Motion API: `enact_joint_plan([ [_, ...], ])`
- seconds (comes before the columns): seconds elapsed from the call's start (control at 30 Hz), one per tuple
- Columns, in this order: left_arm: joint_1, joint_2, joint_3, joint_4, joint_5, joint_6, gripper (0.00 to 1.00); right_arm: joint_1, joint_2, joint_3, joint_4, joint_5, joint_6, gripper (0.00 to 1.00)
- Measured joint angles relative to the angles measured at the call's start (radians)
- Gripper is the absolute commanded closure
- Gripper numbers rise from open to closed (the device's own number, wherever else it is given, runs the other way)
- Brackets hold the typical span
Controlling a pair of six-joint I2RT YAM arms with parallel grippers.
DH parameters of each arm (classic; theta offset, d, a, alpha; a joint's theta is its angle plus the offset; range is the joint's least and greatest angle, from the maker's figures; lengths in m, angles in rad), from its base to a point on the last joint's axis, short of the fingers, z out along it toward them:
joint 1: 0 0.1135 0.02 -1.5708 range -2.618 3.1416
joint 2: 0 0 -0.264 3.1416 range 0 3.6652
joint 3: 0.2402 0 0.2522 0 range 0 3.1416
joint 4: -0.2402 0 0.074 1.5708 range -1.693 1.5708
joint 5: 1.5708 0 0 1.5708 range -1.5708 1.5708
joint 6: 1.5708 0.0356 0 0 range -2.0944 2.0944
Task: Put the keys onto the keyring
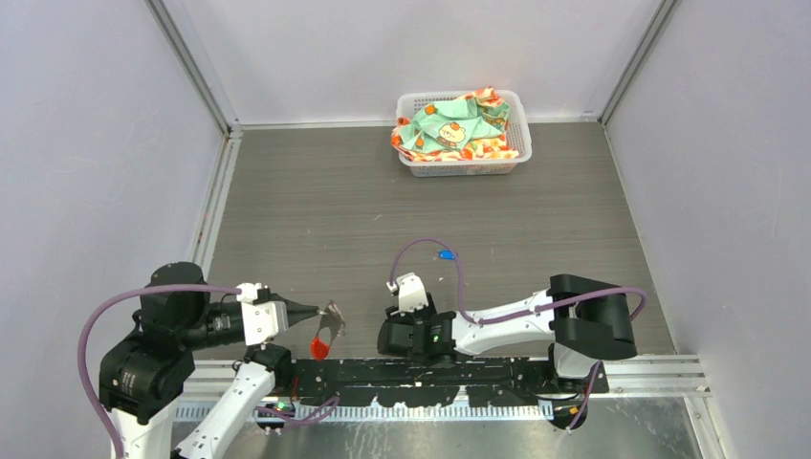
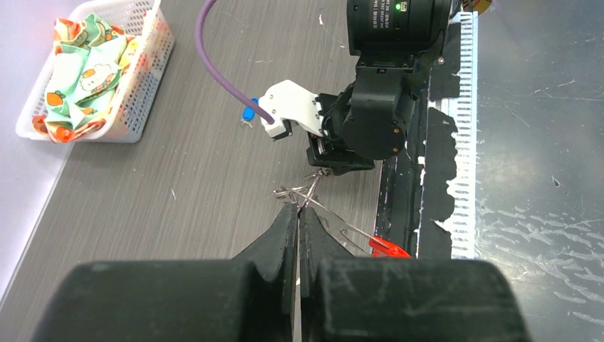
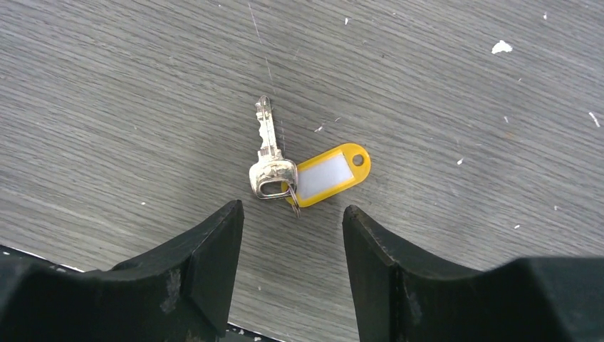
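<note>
Keyring (image 2: pixel 303 192) pinched in left claw (image 2: pixel 299 214); only right wrist shows yellow key (image 3: pixel 274 172) before parted right claw (image 3: pixel 290 212).

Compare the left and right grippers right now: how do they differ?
The left gripper has its fingers shut, pinching the keyring; the right gripper has its fingers apart with nothing gripped. The left gripper points sideways, roughly level; the right gripper points down at the table, over the yellow-tagged key. Both have black fingers.
</note>
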Motion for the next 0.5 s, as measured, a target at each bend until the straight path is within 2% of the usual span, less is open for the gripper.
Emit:
enact_joint_plan([
  [0.13,0.0,0.0,0.003,0.0,-0.004,-0.001,1.0,0.001,-0.008,-0.02,0.029,0.002,0.012,0.56],
  [0.5,0.0,0.0,0.017,0.0,-0.008,-0.002,1.0,0.001,-0.009,-0.048,0.069,0.001,0.015,0.66],
])
